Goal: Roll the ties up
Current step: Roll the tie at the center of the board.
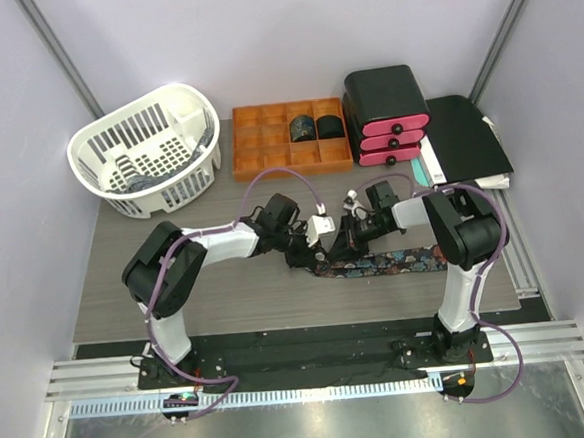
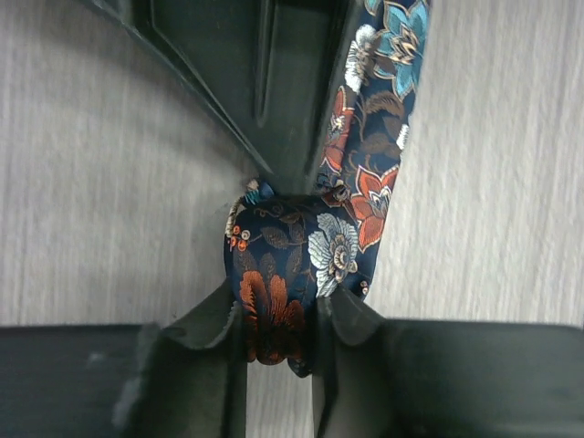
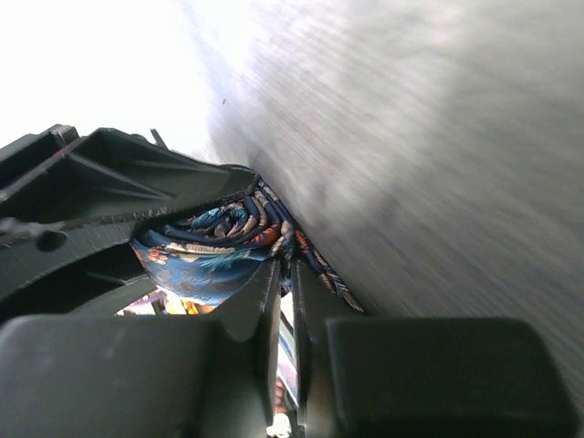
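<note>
A dark navy tie (image 1: 390, 263) with a floral print lies across the table's middle, its left end wound into a small roll (image 2: 292, 242). My left gripper (image 2: 278, 333) is shut on that roll, one finger on each side, and the tie's tail runs up and to the right (image 2: 383, 82). My right gripper (image 3: 285, 278) faces it from the other side. Its jaws are almost together, with the tie's fabric between the tips beside the coiled roll (image 3: 205, 251). In the top view both grippers, left (image 1: 309, 251) and right (image 1: 340, 244), meet over the roll.
An orange compartment tray (image 1: 262, 141) at the back holds two rolled ties (image 1: 302, 128). A white basket (image 1: 147, 154) stands at back left. A black and pink drawer unit (image 1: 390, 112) and a black folder (image 1: 467, 137) stand at back right.
</note>
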### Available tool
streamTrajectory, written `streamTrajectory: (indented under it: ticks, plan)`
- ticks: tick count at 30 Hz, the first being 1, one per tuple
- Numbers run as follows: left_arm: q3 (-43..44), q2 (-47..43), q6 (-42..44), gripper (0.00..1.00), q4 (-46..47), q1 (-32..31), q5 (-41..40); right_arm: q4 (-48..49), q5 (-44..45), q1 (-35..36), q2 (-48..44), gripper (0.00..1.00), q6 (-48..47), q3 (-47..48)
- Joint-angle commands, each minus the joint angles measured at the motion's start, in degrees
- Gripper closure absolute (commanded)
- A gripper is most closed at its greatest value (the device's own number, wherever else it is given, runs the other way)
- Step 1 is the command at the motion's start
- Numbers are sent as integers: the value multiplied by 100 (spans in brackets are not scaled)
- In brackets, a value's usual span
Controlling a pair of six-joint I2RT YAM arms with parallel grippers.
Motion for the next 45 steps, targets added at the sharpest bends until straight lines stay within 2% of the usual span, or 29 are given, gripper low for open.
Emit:
streamTrajectory:
  ticks: [1, 5, 9, 14, 19, 23, 30, 33, 37, 39, 45]
  plan:
    - [102, 274, -41, 88, -250, -23, -273, -978, 421, -483, -412, 80, -672, 367]
    - [250, 449, -436, 93, -39, -23, -562, -1795, 236, -634, -878, 78, -1147, 473]
    - [497, 634, -788, 95, 84, 47, -730, -1902, 131, -563, -1029, 80, -1191, 218]
    - [673, 547, -1086, 96, 172, 135, -441, -1911, 534, -466, -486, 87, -1410, 103]
    - [629, 353, -1228, 92, 365, 275, 226, -1964, 1061, -633, 306, 89, -1403, 454]
    - [620, 187, -913, 83, 225, 363, 780, -1929, 1168, -704, 702, 89, -1210, 534]
    - [620, -7, 895, 76, -811, 390, 1388, -1893, 1343, -748, 808, 89, -1200, 578]
    - [637, 89, 1320, 77, -1171, 372, 1187, -1876, 1379, -757, 843, 89, -1191, 605]
    - [883, 449, 1286, 80, -1568, 337, 370, -1823, 1125, -766, 590, 89, -1262, 614]
    - [945, 607, 1199, 81, -1594, 328, 10, -1727, 888, -774, 205, 85, -1271, 561]
    - [972, 731, 1004, 83, -1507, 311, -229, -1270, 368, -783, -422, 79, -1130, 578]
